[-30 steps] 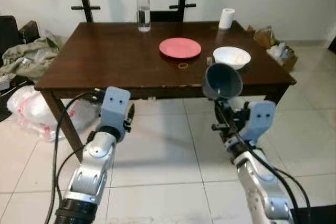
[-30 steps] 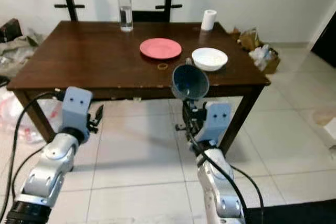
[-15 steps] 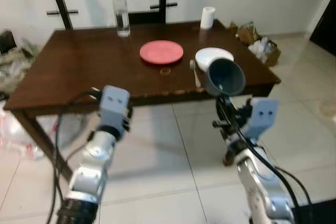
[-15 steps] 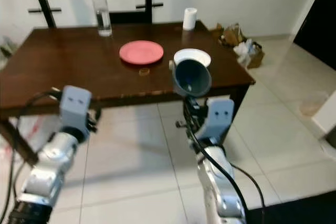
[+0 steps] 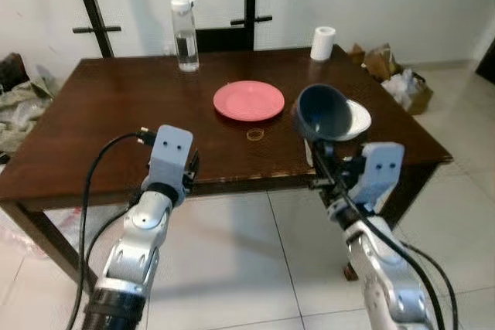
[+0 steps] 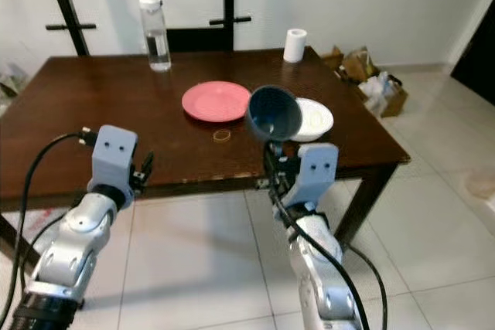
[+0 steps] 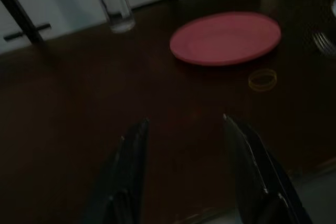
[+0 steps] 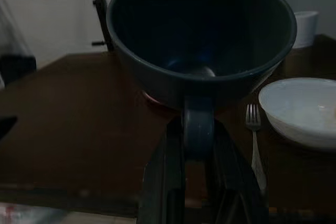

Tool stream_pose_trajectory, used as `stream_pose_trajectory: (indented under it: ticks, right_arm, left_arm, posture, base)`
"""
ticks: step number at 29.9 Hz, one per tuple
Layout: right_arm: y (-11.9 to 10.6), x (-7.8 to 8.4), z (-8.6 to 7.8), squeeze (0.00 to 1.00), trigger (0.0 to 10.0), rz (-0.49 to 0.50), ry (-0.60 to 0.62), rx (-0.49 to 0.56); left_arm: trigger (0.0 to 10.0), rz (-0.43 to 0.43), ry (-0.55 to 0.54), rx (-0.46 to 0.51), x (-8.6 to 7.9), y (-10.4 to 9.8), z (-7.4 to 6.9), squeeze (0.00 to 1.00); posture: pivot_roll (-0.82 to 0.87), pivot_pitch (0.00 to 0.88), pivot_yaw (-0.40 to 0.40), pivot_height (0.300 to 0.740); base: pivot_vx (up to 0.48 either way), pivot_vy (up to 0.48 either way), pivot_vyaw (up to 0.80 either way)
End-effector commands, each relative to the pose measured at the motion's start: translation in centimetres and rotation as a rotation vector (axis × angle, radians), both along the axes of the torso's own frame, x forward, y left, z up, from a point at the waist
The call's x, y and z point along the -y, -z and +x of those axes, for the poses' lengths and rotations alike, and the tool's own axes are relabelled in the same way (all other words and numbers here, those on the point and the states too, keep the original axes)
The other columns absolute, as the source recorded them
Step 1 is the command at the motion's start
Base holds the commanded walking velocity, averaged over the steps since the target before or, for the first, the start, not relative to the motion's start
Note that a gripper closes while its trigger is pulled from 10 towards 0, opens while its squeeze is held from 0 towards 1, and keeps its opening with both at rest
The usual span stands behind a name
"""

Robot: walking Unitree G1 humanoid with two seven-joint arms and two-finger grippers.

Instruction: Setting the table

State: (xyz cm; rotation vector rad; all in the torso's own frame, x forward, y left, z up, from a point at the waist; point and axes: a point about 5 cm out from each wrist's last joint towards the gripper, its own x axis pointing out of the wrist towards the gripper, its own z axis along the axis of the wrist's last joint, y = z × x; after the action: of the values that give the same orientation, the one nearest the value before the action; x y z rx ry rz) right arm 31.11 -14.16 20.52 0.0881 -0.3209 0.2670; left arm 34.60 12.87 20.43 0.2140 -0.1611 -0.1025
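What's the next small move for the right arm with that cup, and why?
Probably carry the dark blue cup forward over the table toward the bare wood near the pink plate. The right gripper is shut on the cup's handle and holds it at the near edge, in front of the white bowl and fork, not yet set down.

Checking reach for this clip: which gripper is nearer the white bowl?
Right. The right gripper, holding the blue cup, is just in front of the white bowl; the left gripper hangs far off at the table's near edge.
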Motion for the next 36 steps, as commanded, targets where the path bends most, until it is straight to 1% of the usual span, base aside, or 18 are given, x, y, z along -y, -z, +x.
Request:
stream_pose_trajectory:
  ticks: [1,2,3,9,11,12,15,17,18,19,20,28,36]
  right_arm:
    - [-0.2,-1.2,-0.4,0.00,10.0,-0.029,-0.067,0.008]
    - [-0.2,-1.2,-0.4,0.00,10.0,-0.029,-0.067,0.008]
    - [0.2,-1.7,-0.5,0.00,10.0,-0.051,-0.097,-0.006]
    - [0.5,-2.0,-0.6,0.00,10.0,-0.056,-0.106,-0.021]
    - [0.7,-1.9,-0.5,0.00,10.0,-0.053,-0.095,-0.028]
    - [0.7,-1.5,-0.3,0.00,10.0,-0.043,-0.073,-0.035]
    - [0.7,-1.4,-0.3,0.00,10.0,-0.039,-0.067,-0.036]
    - [0.6,-0.9,-0.1,0.00,10.0,0.004,-0.042,-0.042]
    - [0.6,-0.9,-0.1,0.00,10.0,0.004,-0.042,-0.042]
    - [0.6,-0.2,0.0,0.00,10.0,0.042,-0.016,-0.055]
    - [0.7,0.0,0.1,0.00,10.0,0.052,-0.009,-0.061]
    - [0.7,0.3,0.1,0.00,10.0,0.041,0.009,-0.058]
    - [0.9,0.5,0.1,0.00,10.0,0.014,0.034,-0.060]
  left_arm:
    - [10.0,0.006,-0.018,-0.012,-0.8,0.5,-0.1,0.00]
    - [10.0,0.006,-0.018,-0.012,-0.8,0.5,-0.1,0.00]
    - [10.0,0.011,-0.015,-0.011,-0.8,0.6,-0.2,0.00]
    - [10.0,0.022,-0.010,-0.012,-0.8,0.9,-0.3,0.00]
    - [10.0,0.024,-0.009,-0.013,-0.8,0.9,-0.4,0.00]
    - [10.0,0.025,-0.008,-0.014,-0.8,1.0,-0.4,0.00]
    - [10.0,0.026,-0.007,-0.015,-0.7,1.0,-0.4,0.00]
    - [10.0,0.026,-0.006,-0.016,-0.7,1.1,-0.4,0.00]
    - [10.0,0.026,-0.006,-0.016,-0.7,1.1,-0.4,0.00]
    - [10.0,0.020,-0.008,-0.022,-0.7,1.1,-0.3,0.00]
    - [10.0,0.019,-0.008,-0.025,-0.7,1.2,-0.3,0.00]
    - [10.0,0.015,-0.003,-0.034,-0.6,1.3,-0.3,0.00]
    - [10.0,-0.001,0.033,-0.059,-0.3,1.5,-0.4,0.00]
  posture:
    - [0.08,0.089,0.088,0.740]
    - [0.08,0.089,0.088,0.740]
    - [0.08,0.084,0.088,0.740]
    - [0.08,0.080,0.087,0.740]
    - [0.08,0.079,0.087,0.740]
    - [0.08,0.077,0.089,0.740]
    - [0.08,0.077,0.090,0.740]
    - [0.08,0.076,0.089,0.740]
    - [0.08,0.076,0.089,0.740]
    - [0.08,0.077,0.089,0.740]
    - [0.08,0.077,0.089,0.740]
    - [0.08,0.078,0.089,0.740]
    - [0.08,0.079,0.089,0.740]
  base:
    - [0.480,0.000,0.00]
    - [0.480,0.000,0.00]
    - [0.480,0.000,0.00]
    - [0.476,0.000,0.00]
    - [0.480,0.000,0.63]
    - [0.480,0.000,0.80]
    - [0.480,0.000,0.80]
    - [0.459,0.000,0.40]
    - [0.439,0.000,0.00]
    - [0.000,0.000,0.00]
    - [0.000,0.000,0.00]
    - [0.000,0.000,0.00]
    - [0.000,0.000,0.00]
